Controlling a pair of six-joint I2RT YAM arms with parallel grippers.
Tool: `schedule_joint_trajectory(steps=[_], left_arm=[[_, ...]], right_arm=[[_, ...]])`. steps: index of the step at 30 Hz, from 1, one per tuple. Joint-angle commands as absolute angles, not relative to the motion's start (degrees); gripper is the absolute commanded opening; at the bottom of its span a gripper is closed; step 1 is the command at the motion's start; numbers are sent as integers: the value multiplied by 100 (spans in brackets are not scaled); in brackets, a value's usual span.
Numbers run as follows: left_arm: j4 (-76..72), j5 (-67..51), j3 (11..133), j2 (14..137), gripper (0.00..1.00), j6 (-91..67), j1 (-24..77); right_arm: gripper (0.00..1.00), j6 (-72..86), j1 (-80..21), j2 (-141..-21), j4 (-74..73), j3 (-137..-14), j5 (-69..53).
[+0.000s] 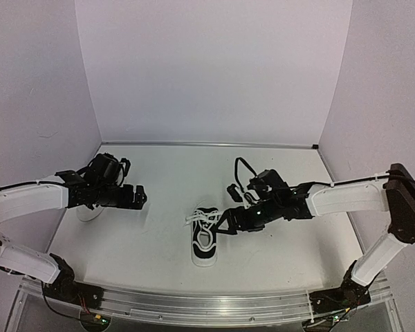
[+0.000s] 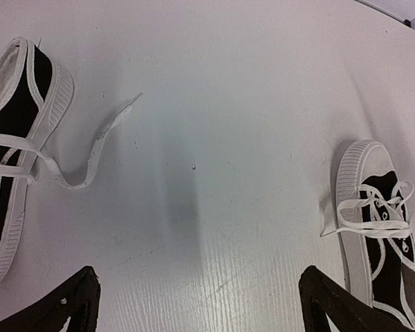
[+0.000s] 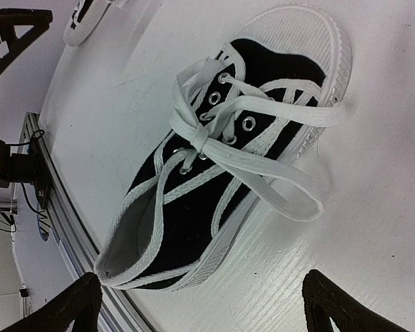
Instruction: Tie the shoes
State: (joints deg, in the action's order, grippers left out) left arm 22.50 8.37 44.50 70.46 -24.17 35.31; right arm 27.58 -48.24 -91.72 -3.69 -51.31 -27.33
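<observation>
- Both hands are spread apart and empty: the left hand (image 1: 139,197) is held over bare counter (image 2: 228,104) between the shoes, and the right hand (image 1: 225,222) just beside the middle shoe (image 3: 194,214).
- Its knot (image 3: 197,138) looks loose, so the loops are best pulled evenly.
- The other shoe (image 2: 14,131), near the left arm, trails a lace (image 2: 97,155), best pinched near its end.

White desk (image 1: 159,166), faint ribbed grain on surface; pale lilac walls (image 1: 214,69) close off far, left and right edges; thin metal strip (image 1: 207,144) along far edge; aluminium rail (image 1: 194,303) along near edge; wiring (image 1: 90,315) at near-left corner; small speck (image 2: 194,167) on desk
</observation>
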Motion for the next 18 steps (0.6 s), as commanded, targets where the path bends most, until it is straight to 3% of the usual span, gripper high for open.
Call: schedule_joint_trajectory(steps=[1, 6, 10, 18], left_arm=[[2026, 984, 4657, 7041, 100, -2539, 3532], [1998, 1092, 4683, 7147, 100, -2516, 3533], [2201, 2012, 5164, 7359, 100, -2127, 3494], [3132, 2566, 7165, 9302, 99, -900, 2678]], right_arm=[[95, 2933, -5092, -9497, -942, -5798, -2157], [89, 3083, -5264, -9911, -1136, -6088, -2043], [84, 3186, -5367, -10340, -1177, -6230, -1945], [55, 3290, -5377, -10747, -1157, -6485, -1776]])
